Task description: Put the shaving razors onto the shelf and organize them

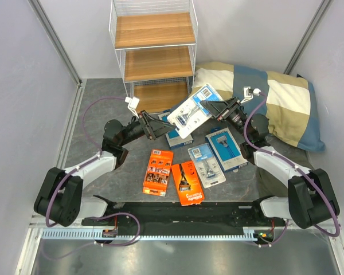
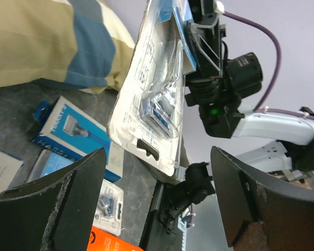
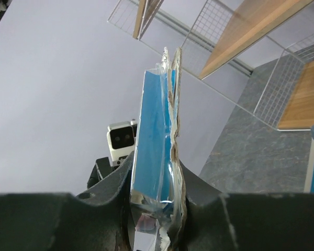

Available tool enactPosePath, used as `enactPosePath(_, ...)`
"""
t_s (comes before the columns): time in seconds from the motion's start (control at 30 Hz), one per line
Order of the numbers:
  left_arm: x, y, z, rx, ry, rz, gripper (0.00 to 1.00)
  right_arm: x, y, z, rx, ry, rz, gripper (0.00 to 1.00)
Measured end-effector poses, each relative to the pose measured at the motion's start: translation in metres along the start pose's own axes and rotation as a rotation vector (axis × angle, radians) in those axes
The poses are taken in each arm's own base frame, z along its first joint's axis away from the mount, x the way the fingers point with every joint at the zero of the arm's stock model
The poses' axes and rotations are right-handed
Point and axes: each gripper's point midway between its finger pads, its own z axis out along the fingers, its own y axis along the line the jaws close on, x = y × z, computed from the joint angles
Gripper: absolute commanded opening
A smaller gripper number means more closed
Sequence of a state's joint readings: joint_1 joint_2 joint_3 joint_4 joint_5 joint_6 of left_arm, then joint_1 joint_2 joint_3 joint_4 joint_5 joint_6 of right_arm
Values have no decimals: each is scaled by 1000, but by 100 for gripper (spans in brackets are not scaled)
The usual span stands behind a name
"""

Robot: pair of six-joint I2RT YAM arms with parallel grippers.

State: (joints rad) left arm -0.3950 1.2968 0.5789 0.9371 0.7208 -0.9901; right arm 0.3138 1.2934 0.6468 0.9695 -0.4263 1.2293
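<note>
A clear blister razor pack with a blue top (image 1: 190,112) hangs tilted above the table, and my right gripper (image 1: 210,107) is shut on its blue end. In the right wrist view this pack (image 3: 158,136) stands edge-on between the shut fingers (image 3: 110,178). My left gripper (image 1: 156,127) is open just left of the pack, not touching it. The left wrist view shows the pack (image 2: 154,89) beyond the open gripper (image 2: 157,201), with nothing between its jaws. The shelf (image 1: 155,51) stands at the back. On the table lie two orange packs (image 1: 158,172) (image 1: 187,183), another clear blister (image 1: 206,164) and two blue boxes (image 1: 226,149) (image 1: 176,137).
A blue-and-beige checked pillow (image 1: 275,103) lies at the right, close behind my right arm. The shelf's wire sides (image 3: 282,83) show at the upper right of the right wrist view. Grey walls close in the table on both sides.
</note>
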Motion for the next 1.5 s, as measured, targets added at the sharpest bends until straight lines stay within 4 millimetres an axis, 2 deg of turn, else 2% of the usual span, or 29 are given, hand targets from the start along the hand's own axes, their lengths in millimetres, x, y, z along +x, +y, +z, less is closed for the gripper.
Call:
enactPosePath(0.23, 10, -8, 8, 83, 30, -34, 70, 2, 9, 1, -48, 16, 32, 0)
enactPosePath(0.33, 15, -11, 13, 102, 48, -47, 61, 4, 10, 1, -59, 27, 40, 0)
enactPosePath(0.43, 14, -19, 20, 132, 59, -41, 48, 6, 9, 1, -60, 37, 47, 2)
enactPosePath(0.47, 14, -22, 22, 142, 62, -38, 39, 7, 9, 1, -63, 41, 50, 2)
enactPosePath(0.53, 13, -25, 27, 159, 74, -37, 29, 8, 11, 2, -73, 53, 63, 3)
enactPosePath(0.57, 14, -26, 28, 164, 79, -40, 19, 7, 11, 3, -78, 54, 64, 4)
enactPosePath(0.63, 16, -26, 30, 168, 92, -53, 10, 7, 12, 3, -86, 59, 65, 6)
enactPosePath(0.67, 16, -26, 31, 169, 94, -60, 3, 6, 12, 3, -90, 61, 63, 8)
enactPosePath(0.77, 16, -28, 31, 176, 100, -65, 2, 6, 13, 2, -95, 61, 60, 20)
enactPosePath(0.8, 16, -29, 31, 177, 100, -65, 2, 5, 14, 2, -96, 60, 59, 40)
enactPosePath(0.87, 16, -28, 31, 175, 102, -66, 2, 5, 13, 2, -96, 60, 57, 64)
enactPosePath(0.9, 16, -28, 31, 174, 102, -64, 2, 6, 12, 2, -90, 60, 54, 82)
enactPosePath(0.97, 19, -29, 32, 169, 113, -67, 2, 8, 10, 2, -80, 66, 50, 95)
enactPosePath(1.0, 21, -28, 33, 162, 121, -72, 2, 8, 9, 2, -76, 68, 36, 98)
enactPosePath(1.3, 25, -31, 33, 152, 142, -55, 2, 6, 28, -9, -66, 65, -84, 98)
enactPosePath(1.5, 19, -37, 31, 124, 138, -25, 2, 5, 21, -15, 1, 61, -146, 98)
